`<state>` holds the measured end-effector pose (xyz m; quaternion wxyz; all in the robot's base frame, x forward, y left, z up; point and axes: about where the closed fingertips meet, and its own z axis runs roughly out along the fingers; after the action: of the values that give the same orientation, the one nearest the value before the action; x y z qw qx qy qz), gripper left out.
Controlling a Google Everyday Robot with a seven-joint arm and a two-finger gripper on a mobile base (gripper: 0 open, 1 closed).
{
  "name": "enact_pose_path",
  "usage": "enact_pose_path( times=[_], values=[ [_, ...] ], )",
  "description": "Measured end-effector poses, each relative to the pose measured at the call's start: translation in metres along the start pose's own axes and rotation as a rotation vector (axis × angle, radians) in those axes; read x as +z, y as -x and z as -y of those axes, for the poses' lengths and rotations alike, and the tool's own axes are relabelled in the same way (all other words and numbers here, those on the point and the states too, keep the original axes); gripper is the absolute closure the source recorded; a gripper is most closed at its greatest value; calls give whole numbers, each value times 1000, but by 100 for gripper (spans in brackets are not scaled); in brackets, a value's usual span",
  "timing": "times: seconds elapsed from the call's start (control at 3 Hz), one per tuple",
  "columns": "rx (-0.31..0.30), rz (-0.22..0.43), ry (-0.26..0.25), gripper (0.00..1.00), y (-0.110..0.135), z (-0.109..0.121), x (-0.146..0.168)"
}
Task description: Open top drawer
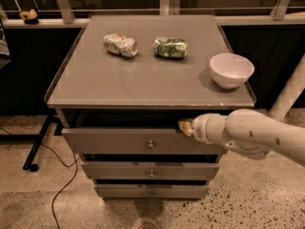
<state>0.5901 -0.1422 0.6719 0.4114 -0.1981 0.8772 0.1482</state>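
The top drawer is the widest grey drawer with a tall flat front and a small round metal knob. It stands slightly pulled out under the cabinet top, with a dark gap above its front edge. My gripper comes in from the right on a white arm. It sits at the upper right edge of the drawer front, right of the knob, just under the cabinet top.
On the grey cabinet top lie a crushed silver can, a crushed green can and a white bowl. Two narrower drawers sit below. A black stand leg and cable lie on the floor at left.
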Motion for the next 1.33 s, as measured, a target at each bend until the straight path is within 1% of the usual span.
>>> enact_pose_path(
  times=[0.67,1.0,1.33],
  values=[
    [12,-18,-1,100,-5,12,-9],
    [20,-46,15,100,-13,16,-18],
    [20,-46,15,100,-11,16,-18]
  ],
)
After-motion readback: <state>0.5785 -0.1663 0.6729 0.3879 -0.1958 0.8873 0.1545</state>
